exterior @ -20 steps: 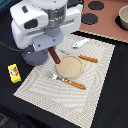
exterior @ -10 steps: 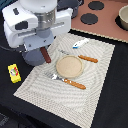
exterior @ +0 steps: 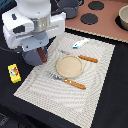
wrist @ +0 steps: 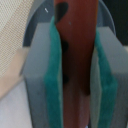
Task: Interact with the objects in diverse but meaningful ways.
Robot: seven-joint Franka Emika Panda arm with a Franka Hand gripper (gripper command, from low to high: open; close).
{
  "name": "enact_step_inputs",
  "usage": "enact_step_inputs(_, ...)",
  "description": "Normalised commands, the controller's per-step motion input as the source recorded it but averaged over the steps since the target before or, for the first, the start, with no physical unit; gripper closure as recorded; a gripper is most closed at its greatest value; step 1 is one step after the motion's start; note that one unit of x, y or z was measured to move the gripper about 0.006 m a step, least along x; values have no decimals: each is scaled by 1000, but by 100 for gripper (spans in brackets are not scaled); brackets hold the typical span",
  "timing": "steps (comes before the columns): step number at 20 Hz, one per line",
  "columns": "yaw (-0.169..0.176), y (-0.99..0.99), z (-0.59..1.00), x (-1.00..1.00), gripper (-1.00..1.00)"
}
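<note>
My gripper (exterior: 43, 55) hangs over the grey pan left of the striped placemat and is shut on the brown sausage (exterior: 43, 56), which is held upright. In the wrist view the sausage (wrist: 77, 60) fills the gap between the green pads (wrist: 54, 80) of the gripper (wrist: 77, 85). The yellow packet with a red mark (exterior: 14, 73) lies on the dark table at the exterior view's left. The white-and-blue fish (exterior: 81, 43) lies at the mat's far edge. The grey cooking pot (exterior: 70, 7) sits at the back.
A round wooden plate (exterior: 69, 66) sits mid-mat between an orange-handled knife (exterior: 88, 59) and fork (exterior: 71, 82). A brown stovetop (exterior: 100, 20) with black burners lies behind, with a pot (exterior: 123, 17) at its right edge. The arm's white body hides the back left.
The arm has shifted slightly toward the exterior view's left, still holding the sausage. Nothing else on the mat has moved.
</note>
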Motion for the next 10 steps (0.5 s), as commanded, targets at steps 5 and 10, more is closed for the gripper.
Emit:
enact_step_inputs(5, 26, 272, -351, -947, 100)
enact_step_inputs(10, 24, 359, -180, -863, 100)
